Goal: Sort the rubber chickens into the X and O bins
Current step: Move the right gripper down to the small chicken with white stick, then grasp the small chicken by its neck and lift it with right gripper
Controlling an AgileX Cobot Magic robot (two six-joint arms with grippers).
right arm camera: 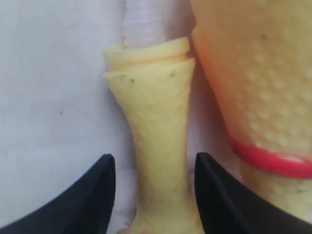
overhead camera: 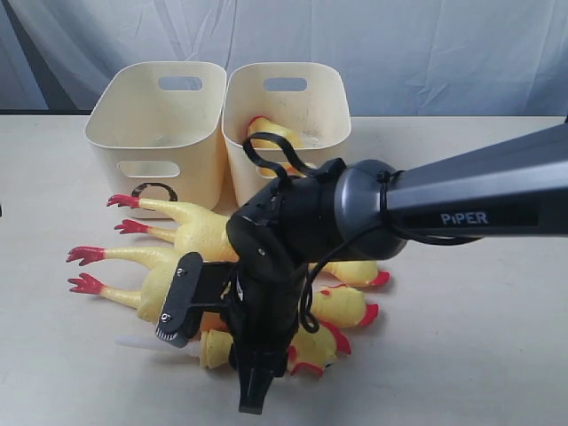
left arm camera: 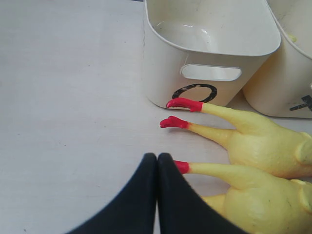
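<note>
The right end effector hung low over the counter with its fingers apart, one on each side of the narrow body of the short rubber chicken. That chicken lay flat on the counter, its white stick poking out of the flared end. One finger stood clear of the rubber; the other sat so close that contact could not be settled.

Just beside the short one lay a long rubber chicken, and a second long chicken lay beyond it, its red feet close to the front of the O bin. The X bin, right beside the O bin, held another chicken.

The left end effector had its fingers pressed together off to the left, well away from the rubber chickens.
</note>
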